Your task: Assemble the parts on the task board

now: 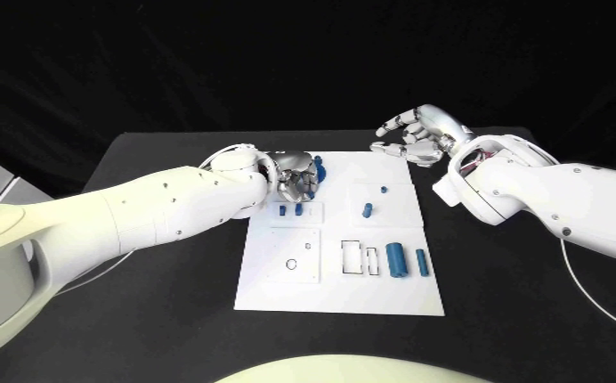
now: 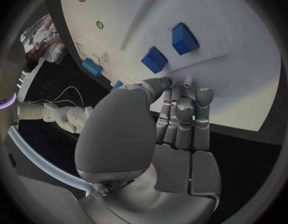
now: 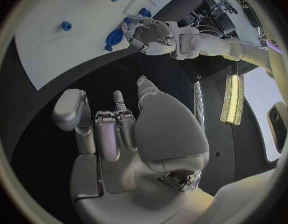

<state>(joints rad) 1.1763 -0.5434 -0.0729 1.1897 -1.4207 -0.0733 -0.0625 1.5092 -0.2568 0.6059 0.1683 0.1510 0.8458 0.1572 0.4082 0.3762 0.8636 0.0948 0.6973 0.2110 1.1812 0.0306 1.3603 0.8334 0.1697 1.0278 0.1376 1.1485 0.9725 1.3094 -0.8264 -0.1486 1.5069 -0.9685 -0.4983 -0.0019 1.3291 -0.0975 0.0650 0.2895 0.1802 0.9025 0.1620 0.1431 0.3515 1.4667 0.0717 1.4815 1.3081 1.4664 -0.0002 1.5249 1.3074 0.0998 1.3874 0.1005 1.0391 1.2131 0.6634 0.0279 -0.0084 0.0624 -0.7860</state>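
Table (image 1: 167,156): black, carrying the white task board (image 1: 342,298) at its middle.
Task board: a long white plate with raised white panels and black-outlined slots; small blue parts lie or stand on it.
Left hand (image 1: 296,178): over the board's far left corner in the head view, fingers curled in and pointing down at the plate. Its wrist view brings out what the head view hides: the thumb and fingertips (image 2: 189,81) are drawn together right at the white surface, a sliver of blue between them. Whether they actually pinch a part cannot be told.
Right hand (image 1: 418,135): held above the table beyond the board's far right corner, fingers bent but spread, nothing in them; its wrist view shows black table beneath.
Parts: two blue cylinders (image 1: 397,259) beside the slots near the board's front; two upright pieces (image 2: 169,50) just beside the left hand; two blue pieces (image 1: 366,210) on the right panel.
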